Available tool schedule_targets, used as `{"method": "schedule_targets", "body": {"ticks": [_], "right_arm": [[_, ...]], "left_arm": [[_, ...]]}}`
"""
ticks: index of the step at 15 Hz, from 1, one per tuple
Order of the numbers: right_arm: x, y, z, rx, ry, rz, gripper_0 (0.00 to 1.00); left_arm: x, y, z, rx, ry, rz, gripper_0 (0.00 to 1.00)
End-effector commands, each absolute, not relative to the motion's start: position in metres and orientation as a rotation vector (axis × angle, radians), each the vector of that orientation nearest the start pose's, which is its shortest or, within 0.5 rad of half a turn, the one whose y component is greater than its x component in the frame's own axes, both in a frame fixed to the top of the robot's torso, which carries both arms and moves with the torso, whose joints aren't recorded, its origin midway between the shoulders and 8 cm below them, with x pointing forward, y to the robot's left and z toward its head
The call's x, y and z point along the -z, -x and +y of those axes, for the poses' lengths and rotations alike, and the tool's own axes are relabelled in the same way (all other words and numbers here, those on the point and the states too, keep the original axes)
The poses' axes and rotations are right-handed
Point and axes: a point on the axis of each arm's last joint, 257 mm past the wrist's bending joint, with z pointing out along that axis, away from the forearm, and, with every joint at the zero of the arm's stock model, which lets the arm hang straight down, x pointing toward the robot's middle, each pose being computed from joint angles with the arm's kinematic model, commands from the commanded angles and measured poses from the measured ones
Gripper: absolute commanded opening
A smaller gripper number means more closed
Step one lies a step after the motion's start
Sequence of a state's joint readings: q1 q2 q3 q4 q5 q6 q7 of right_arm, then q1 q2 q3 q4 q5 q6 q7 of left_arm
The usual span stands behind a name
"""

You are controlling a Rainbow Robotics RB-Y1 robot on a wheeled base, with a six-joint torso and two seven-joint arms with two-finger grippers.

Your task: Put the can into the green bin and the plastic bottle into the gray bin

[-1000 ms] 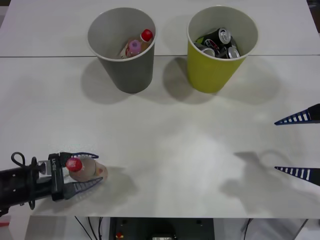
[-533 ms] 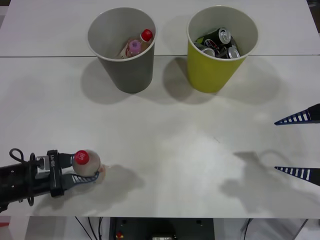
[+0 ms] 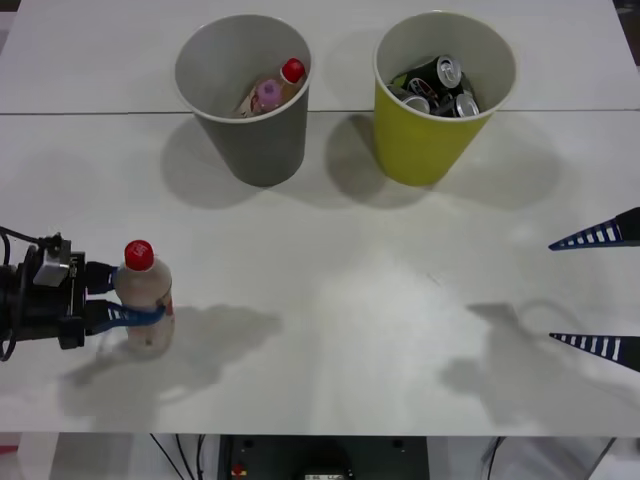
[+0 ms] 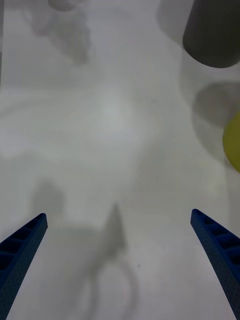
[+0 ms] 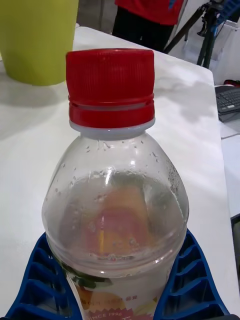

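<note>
Now we hold the bottle [image 3: 143,297] upright in our left pincer [image 3: 125,300], clenched on its body, at the lower left of the frame. The right pincer [image 3: 597,290] waits released at the right edge. We judge the smooth bottle may slip before the gray bin [image 3: 243,98], already holding bottles.
</note>
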State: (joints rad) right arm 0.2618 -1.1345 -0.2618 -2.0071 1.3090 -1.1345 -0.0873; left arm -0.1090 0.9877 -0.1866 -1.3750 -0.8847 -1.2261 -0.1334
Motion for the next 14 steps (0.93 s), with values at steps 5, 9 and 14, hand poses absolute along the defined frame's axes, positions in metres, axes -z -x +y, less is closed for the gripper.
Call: {"method": "schedule_targets", "body": {"ticks": [5,9,14], "right_arm": [[0.167,-0.341,-0.286,-0.209,1.634,1.596,1.00],[0.167,-0.341,-0.286,-0.209,1.634,1.596,1.00],[0.167,-0.341,-0.286,-0.209,1.634,1.596,1.00]], "left_arm": [[0.148,-0.417,0.288,0.730,-1.143,1.934,0.00],[0.100,-0.438,0.306,0.659,-1.029,2.082,0.00],[0.038,-0.479,0.326,0.477,-0.848,2.186,0.00]]}}
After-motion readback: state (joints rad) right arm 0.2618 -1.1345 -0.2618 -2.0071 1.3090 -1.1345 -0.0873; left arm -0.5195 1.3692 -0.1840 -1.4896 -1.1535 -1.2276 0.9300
